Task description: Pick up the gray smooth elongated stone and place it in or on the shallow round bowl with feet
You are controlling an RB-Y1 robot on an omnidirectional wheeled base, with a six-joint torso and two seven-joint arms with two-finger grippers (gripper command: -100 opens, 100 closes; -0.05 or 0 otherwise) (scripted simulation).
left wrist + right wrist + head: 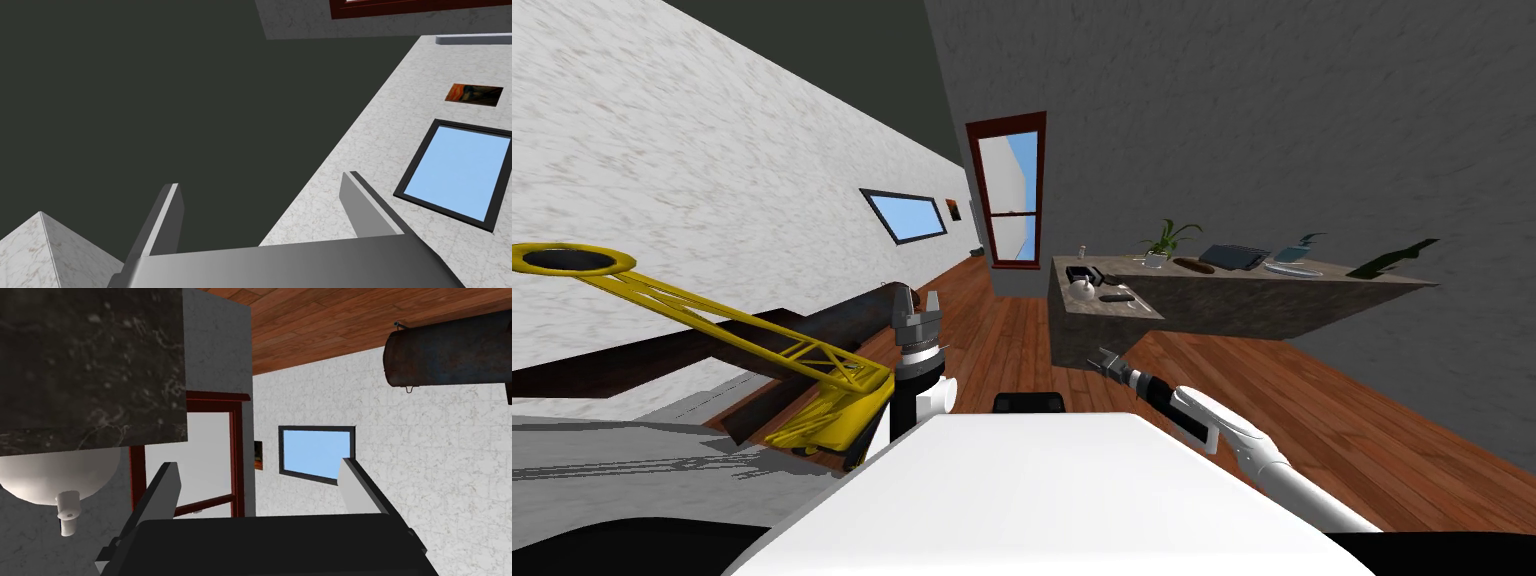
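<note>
Pointing past the counter (1232, 300), right gripper (1100, 358) spread wide, empty; left gripper (919, 296) raised, likewise; stone (1116, 297) on counter.

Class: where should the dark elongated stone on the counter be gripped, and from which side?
Probably across its narrow middle, coming down from above: the stone lies flat on the counter, so its top is exposed and only its short width suits a pinch.

Grey wall (1262, 120), wooden floor (1312, 400), stone counter (1212, 300)
</note>
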